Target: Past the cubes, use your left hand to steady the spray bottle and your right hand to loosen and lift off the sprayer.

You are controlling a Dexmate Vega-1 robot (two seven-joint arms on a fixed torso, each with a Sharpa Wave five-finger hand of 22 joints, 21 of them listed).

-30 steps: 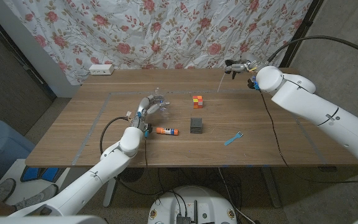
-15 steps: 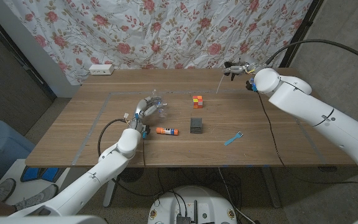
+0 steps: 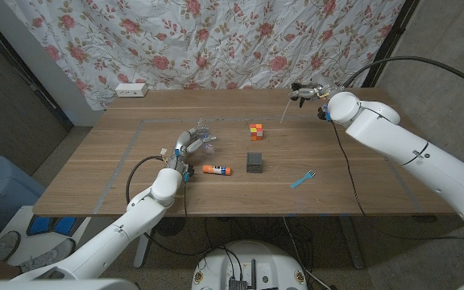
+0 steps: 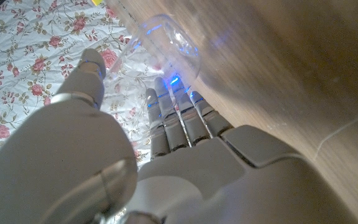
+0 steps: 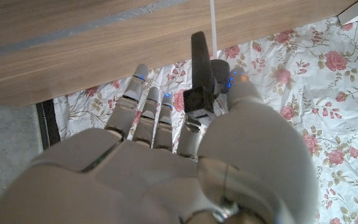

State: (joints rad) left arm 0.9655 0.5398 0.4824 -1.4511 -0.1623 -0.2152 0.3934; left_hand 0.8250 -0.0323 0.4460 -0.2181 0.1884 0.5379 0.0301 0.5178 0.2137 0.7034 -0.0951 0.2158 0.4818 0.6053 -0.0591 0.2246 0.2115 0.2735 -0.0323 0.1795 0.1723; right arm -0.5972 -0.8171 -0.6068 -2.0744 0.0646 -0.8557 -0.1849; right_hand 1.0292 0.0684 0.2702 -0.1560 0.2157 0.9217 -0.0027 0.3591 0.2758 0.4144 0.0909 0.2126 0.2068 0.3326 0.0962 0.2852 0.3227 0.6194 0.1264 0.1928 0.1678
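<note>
The clear spray bottle (image 3: 203, 134) is gripped by the left hand (image 3: 190, 142) on the table, left of the cubes. The black sprayer (image 3: 300, 92), dip tube hanging, is pinched in the right hand (image 3: 312, 91) above the table's far right.

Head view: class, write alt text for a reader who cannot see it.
The right hand holds the black sprayer, its tube hanging above the wooden table, while the left hand grips the clear bottle.

The clear plastic spray bottle (image 3: 202, 134) stands left of the multicoloured cube (image 3: 255, 130). A dark grey cube (image 3: 254, 162) lies nearer the wooden table's (image 3: 119, 173) front edge, with a white-and-orange glue stick (image 3: 214, 169) to its left.
</note>
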